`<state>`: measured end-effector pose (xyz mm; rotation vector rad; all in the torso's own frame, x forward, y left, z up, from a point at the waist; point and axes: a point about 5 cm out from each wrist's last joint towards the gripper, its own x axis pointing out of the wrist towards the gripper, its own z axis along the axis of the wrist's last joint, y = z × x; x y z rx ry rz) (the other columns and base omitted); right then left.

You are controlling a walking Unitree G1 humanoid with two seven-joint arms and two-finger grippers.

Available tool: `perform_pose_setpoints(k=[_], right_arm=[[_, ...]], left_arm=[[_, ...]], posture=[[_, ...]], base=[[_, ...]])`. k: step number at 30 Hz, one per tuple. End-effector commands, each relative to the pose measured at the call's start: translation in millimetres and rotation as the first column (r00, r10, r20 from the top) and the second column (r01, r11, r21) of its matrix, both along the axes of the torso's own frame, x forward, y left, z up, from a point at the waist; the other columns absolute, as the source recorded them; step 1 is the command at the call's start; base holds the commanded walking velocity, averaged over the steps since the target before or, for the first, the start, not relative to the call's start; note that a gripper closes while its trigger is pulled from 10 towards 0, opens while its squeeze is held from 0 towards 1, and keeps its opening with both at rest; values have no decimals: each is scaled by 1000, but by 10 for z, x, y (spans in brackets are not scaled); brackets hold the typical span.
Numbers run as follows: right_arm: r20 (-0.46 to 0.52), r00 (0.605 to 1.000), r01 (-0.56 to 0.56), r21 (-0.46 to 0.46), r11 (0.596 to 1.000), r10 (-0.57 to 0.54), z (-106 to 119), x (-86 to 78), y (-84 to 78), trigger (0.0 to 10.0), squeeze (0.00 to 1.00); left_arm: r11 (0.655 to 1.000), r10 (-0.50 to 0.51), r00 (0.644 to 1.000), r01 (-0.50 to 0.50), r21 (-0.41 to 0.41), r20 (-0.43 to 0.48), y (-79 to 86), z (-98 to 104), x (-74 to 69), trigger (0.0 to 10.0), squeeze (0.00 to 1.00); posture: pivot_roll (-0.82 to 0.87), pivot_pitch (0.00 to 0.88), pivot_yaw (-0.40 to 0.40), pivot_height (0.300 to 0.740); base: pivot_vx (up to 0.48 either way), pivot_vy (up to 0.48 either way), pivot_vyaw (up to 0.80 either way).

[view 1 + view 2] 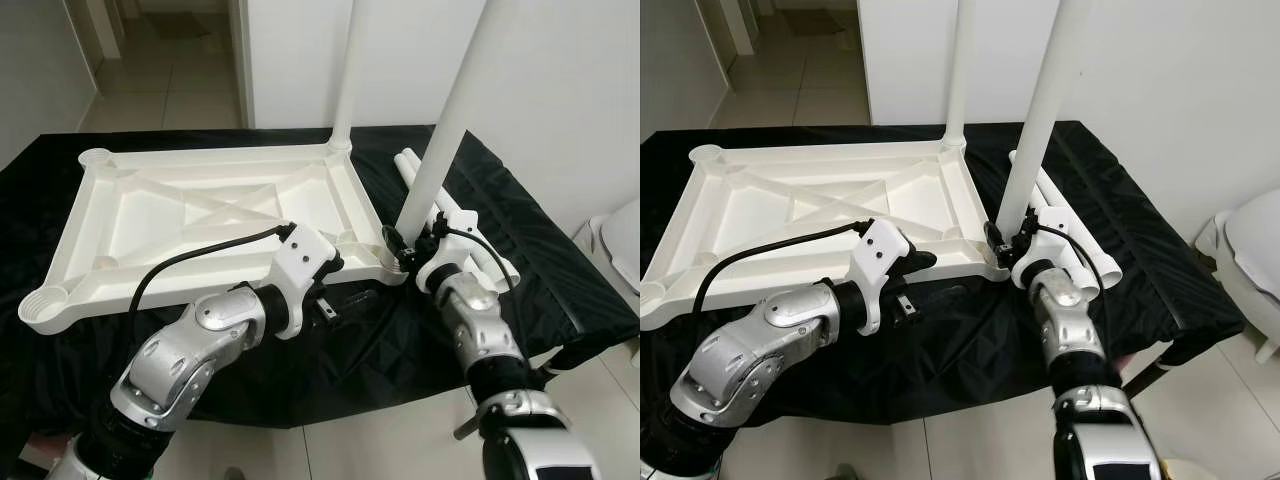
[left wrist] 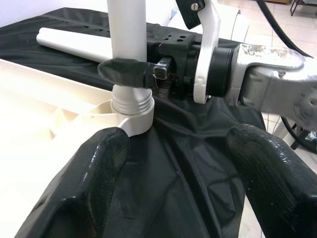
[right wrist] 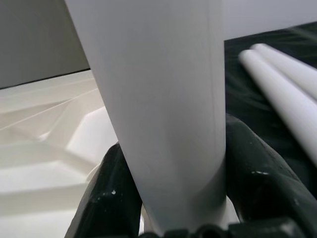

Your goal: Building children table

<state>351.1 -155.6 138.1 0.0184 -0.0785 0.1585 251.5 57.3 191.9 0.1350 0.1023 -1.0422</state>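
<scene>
A white plastic tabletop (image 1: 200, 210) lies upside down on a black cloth. A white leg (image 1: 445, 130) stands upright in its near right corner socket (image 2: 131, 106). My right gripper (image 1: 400, 245) is shut on this leg just above the socket, with one finger (image 3: 257, 178) on each side of the tube. A second leg (image 1: 348, 80) stands in the far right corner. My left gripper (image 1: 335, 288) hovers open over the cloth at the tabletop's front edge, pointing at the socket, with nothing between its fingers (image 2: 99, 168).
Two loose white legs (image 1: 412, 165) lie on the cloth right of the tabletop, behind my right gripper. A white wall stands close behind the table. A white fixture (image 1: 620, 240) sits on the floor at the far right. Tiled floor (image 1: 380, 440) runs along the front.
</scene>
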Motion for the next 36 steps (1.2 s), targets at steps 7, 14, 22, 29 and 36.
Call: perform_pose_setpoints(k=[7, 14, 22, 29, 36], right_arm=[[-61, 947, 315, -33, 949, -316, -131, -149, -104, 0, 0], [-94, 912, 401, -8, 916, -399, -145, -213, 33, 0, 0], [-114, 901, 419, -24, 908, -419, -132, -200, -53, 10000, 745], [-113, 919, 378, -12, 926, -377, -113, -193, -50, 10000, 1000], [-103, 966, 237, -2, 972, -236, -64, -69, -184, 10000, 835]], left_arm=[[998, -62, 998, 62, -2, -16, -32, -7, -52, 10000, 0], [998, -66, 998, 66, -3, -15, -47, -7, -49, 10000, 0], [998, -67, 998, 67, -1, -14, -47, -13, -52, 10000, 0], [998, -63, 998, 63, -1, -13, -43, -10, -49, 10000, 0], [998, -58, 998, 58, -1, -11, -29, -1, -37, 10000, 0]], posture=[[-33, 16, -24, 740], [-29, 6, -26, 740], [-29, 4, -28, 740], [-27, 6, -30, 740], [-25, 12, -25, 740]], base=[[0, 0, 0], [0, 0, 0], [0, 0, 0], [0, 0, 0], [0, 0, 0]])
